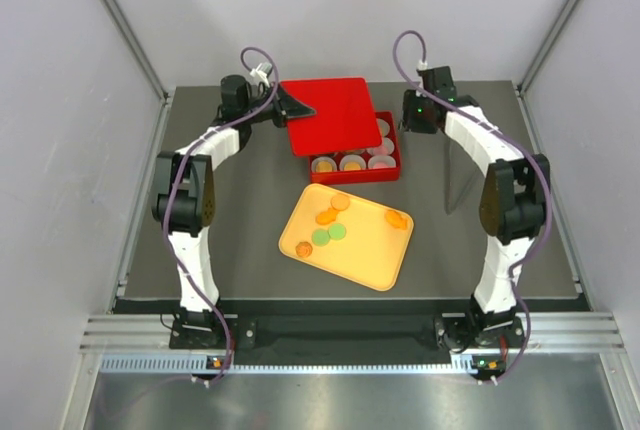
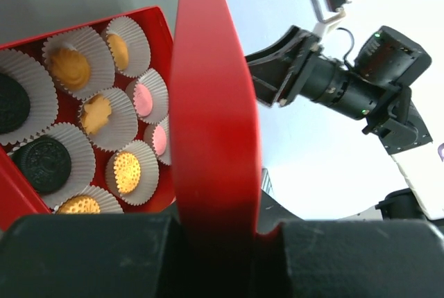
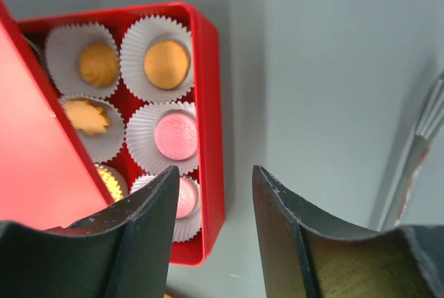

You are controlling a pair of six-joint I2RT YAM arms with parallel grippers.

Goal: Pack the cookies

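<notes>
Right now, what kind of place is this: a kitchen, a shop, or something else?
Probably a robot test cell in a lab. Plain white panels enclose a dark table, a left arm and a right arm are bolted at its near edge, and the red box and yellow tray look like staged props.

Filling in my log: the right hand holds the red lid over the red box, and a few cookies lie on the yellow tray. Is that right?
No: the left hand holds the red lid over the red box, as the left wrist view shows. The right hand is open and empty. A few cookies do lie on the yellow tray.
</notes>
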